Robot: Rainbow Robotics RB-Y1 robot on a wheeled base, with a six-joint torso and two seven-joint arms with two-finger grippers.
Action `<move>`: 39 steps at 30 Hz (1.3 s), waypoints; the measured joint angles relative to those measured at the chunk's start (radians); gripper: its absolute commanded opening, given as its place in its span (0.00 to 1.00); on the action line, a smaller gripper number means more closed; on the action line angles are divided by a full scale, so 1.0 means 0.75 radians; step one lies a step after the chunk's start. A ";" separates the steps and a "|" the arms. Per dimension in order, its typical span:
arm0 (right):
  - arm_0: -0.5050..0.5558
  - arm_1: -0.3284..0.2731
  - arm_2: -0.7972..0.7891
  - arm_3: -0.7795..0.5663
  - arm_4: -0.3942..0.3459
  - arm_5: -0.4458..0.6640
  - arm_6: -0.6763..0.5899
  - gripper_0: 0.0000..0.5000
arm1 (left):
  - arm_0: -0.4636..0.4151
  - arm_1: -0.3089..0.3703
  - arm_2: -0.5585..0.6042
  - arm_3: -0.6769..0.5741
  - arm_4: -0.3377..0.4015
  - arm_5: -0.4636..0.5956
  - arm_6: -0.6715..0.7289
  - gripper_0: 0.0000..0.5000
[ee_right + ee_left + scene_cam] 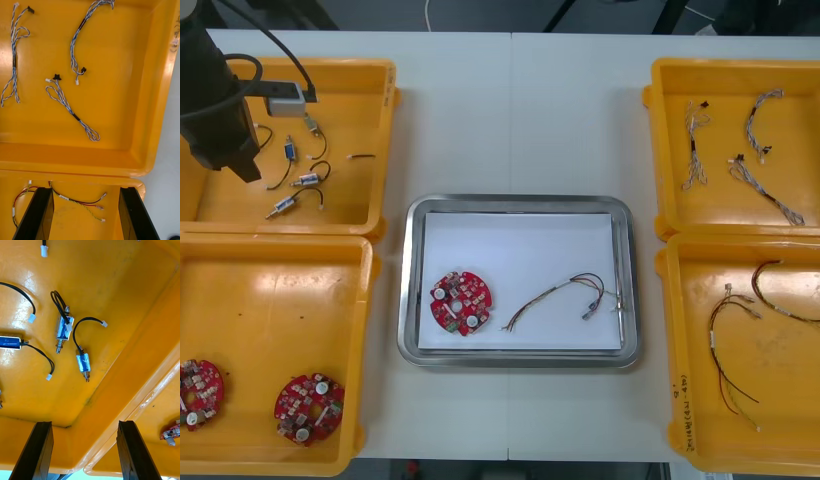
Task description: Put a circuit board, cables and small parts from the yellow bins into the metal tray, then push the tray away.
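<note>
Front view: found a round red circuit board (461, 302) lying flat in the left half of the white-lined metal tray (518, 204), with a thin cable (565, 296) just to its right, not touching. Noted the tray mid-worktop (510, 110), between the yellow bins (280, 350). Saw small metal parts (298, 180) with black leads in the far left bin. Saw the left pincer (84, 423) over that bin, released and spread wide. Saw the right pincer (86, 189) likewise released, over the right bins' meeting edges, near twisted blue and white cables (71, 110).
</note>
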State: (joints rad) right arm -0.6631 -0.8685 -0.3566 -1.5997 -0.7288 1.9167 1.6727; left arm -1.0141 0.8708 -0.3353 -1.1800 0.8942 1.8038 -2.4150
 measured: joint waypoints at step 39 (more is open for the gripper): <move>0.182 -0.014 0.096 -0.118 -0.092 -0.087 0.000 1.00 | 0.203 -0.001 -0.060 -0.001 0.038 -0.383 0.012 1.00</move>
State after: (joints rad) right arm -0.5266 -0.8790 -0.2849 -1.6880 -0.7977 1.8515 1.6728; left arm -0.8616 0.8701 -0.3804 -1.1809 0.9228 1.5169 -2.4056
